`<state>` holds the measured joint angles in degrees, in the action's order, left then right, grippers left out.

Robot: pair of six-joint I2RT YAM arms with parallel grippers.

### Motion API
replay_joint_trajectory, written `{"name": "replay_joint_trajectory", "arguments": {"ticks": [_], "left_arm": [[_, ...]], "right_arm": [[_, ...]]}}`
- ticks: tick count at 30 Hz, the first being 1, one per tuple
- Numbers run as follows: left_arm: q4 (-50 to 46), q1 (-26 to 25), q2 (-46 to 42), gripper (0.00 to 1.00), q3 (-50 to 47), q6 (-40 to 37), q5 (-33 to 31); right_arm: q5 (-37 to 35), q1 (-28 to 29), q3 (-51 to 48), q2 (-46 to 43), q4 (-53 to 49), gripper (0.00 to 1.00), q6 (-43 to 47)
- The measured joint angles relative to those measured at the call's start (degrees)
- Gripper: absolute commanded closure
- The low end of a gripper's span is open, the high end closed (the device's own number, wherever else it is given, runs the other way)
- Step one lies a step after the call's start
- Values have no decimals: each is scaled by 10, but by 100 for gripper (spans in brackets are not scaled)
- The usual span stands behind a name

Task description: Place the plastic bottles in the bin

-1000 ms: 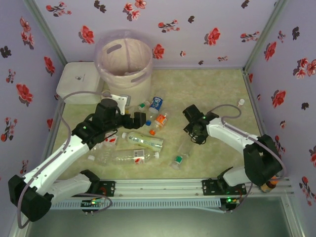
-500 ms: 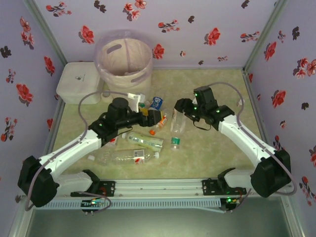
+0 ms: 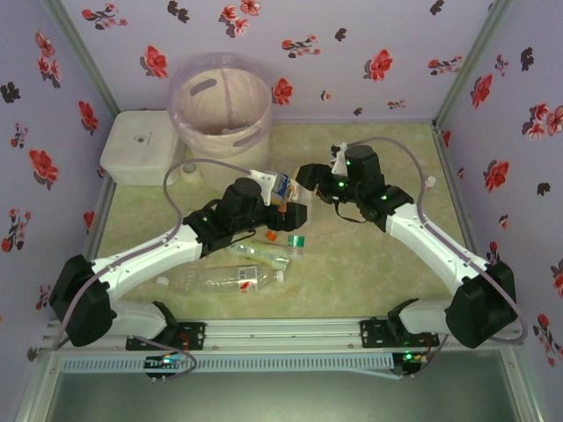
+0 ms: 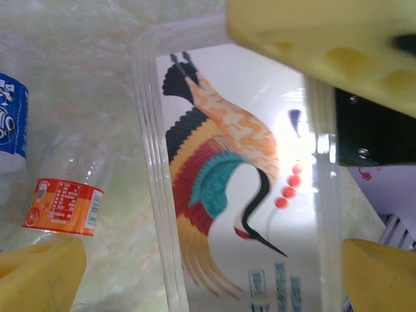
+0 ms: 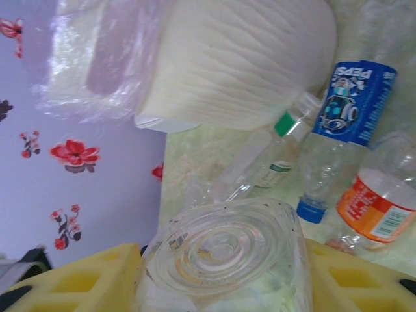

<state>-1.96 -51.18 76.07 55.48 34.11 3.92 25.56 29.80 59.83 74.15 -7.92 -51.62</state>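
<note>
The right arm reaches from its base at the near right, far and leftward across the bench (image 3: 378, 264), elbow high and wrist turned to the left. The right claw (image 3: 310, 178) pinches a clear bottle (image 5: 224, 257) by its base end, the ribbed bottom sitting between the two yellow fingers (image 5: 84, 279) in the right wrist view. In the overhead view the bottle hangs down towards its green cap (image 3: 296, 240).

The left arm stretches high from the near left towards the middle of the bench. The left claw (image 3: 295, 214) is spread wide, just beside the right claw. In the left wrist view that same clear bottle, with a crane printed on its label (image 4: 240, 182), lies between the left claw's fingertips (image 4: 39, 276).

The bin (image 3: 224, 148) stands at the far left, well left of the held bottle, with a white lidded box (image 3: 141, 149) touching its left side. Between the claws and the bin lie a blue-labelled bottle (image 5: 354, 97), an orange-labelled bottle (image 5: 374, 208) and a green-capped bottle (image 5: 273, 156). Nearer the bases, a pale-labelled bottle (image 3: 259, 253) and a long clear one (image 3: 220, 280) lie flat beside the left forearm.
</note>
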Motion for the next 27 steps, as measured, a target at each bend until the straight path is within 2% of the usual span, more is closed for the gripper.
{"name": "replay_joint_trajectory", "arguments": {"ticks": [3,6,10,13,15,17,19,24,27], "left_arm": [[10,-1,2,9,0,0,-1],[23,-2,4,25,0,3,3],[37,-3,6,38,0,13,12],[43,-3,6,40,-3,16,12],[45,-3,6,41,-6,18,10],[46,-3,6,42,-9,18,8],[45,-3,5,43,-10,19,5],[37,-3,4,43,-12,19,5],[28,-2,0,45,-12,17,5]], "right_arm": [[0,2,-7,-6,21,87,-8],[0,2,-14,-7,40,85,-16],[0,2,-21,-6,56,75,-28],[0,2,-23,-4,68,64,-31],[0,2,-23,0,69,50,-31],[2,2,-23,3,68,21,-30],[-1,0,-23,4,64,2,-29],[-17,-14,-12,-10,7,0,-9],[-29,-49,-9,-39,-36,0,3]]}}
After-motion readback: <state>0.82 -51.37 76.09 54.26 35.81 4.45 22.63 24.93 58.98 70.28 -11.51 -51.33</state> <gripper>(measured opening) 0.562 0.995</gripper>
